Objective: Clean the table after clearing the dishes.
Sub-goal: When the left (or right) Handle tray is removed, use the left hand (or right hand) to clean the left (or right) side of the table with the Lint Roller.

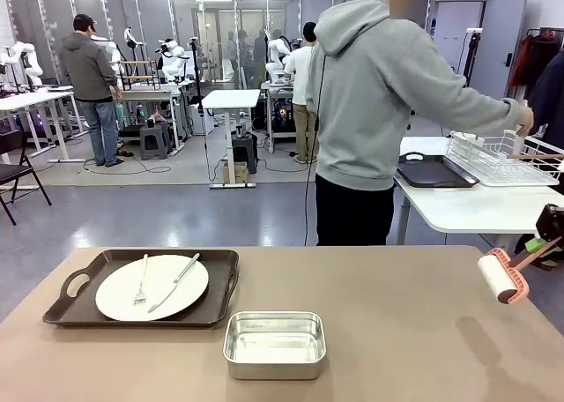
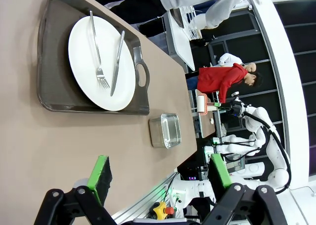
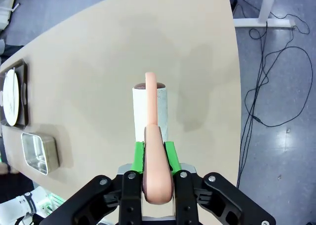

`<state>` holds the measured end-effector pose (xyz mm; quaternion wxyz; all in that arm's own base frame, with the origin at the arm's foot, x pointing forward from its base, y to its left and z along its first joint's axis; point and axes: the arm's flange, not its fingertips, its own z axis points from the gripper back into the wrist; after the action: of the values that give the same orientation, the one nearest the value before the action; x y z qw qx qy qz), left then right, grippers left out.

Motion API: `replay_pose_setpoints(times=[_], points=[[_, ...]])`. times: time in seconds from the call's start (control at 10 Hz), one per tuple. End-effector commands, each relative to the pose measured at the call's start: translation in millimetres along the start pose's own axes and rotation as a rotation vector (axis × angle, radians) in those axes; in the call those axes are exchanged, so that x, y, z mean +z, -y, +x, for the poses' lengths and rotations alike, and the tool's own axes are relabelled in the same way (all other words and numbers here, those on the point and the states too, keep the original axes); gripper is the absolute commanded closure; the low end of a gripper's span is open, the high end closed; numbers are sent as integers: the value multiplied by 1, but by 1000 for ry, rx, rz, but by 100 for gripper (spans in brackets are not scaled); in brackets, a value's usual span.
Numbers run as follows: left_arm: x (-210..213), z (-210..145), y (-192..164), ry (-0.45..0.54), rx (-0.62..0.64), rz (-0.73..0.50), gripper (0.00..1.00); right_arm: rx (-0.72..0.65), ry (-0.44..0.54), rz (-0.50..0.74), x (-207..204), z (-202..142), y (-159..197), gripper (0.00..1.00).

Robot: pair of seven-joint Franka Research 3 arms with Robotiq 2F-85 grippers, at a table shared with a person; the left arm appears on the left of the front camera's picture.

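On the table's (image 1: pixel 397 331) left end I see a dark brown tray (image 1: pixel 77 311) holding a white plate (image 1: pixel 115 298). A fork (image 1: pixel 141 283) and a knife (image 1: pixel 174 283) lie side by side on the plate. My left gripper (image 2: pixel 159 171) hangs above the near edge there, jaws spread wide, nothing between the green pads (image 2: pixel 100 173). Moving right, a small steel pan (image 1: pixel 274 345) sits just beside the tray, near the front edge. Behind the middle, a person (image 1: pixel 379 93) stands with back turned, reaching toward a white wire rack (image 1: pixel 502 160) on a white side table (image 1: pixel 476 210), where a second dark tray (image 1: pixel 432 171) lies. Far right, my right gripper (image 3: pixel 154 153) is clamped tight on the pink handle of a lint roller (image 3: pixel 139 116). Its white roll is over the table's right end, with its shadow on the top below.
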<state>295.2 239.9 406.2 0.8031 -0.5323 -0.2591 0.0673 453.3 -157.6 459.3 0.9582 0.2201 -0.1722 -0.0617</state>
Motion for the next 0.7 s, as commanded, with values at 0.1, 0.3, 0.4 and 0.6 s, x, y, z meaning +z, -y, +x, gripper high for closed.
replay_pose_setpoints(times=[0.1,0.3,0.4,0.6], points=[[3,0,3,-2,-6,-8,0,-8,6,17,-5,-1,9,79],[3,0,3,-2,-6,-8,0,-8,6,17,-5,-1,9,79],[3,0,3,-2,-6,-8,0,-8,6,17,-5,-1,9,79],[3,0,3,-2,-6,-8,0,-8,6,17,-5,-1,9,79]])
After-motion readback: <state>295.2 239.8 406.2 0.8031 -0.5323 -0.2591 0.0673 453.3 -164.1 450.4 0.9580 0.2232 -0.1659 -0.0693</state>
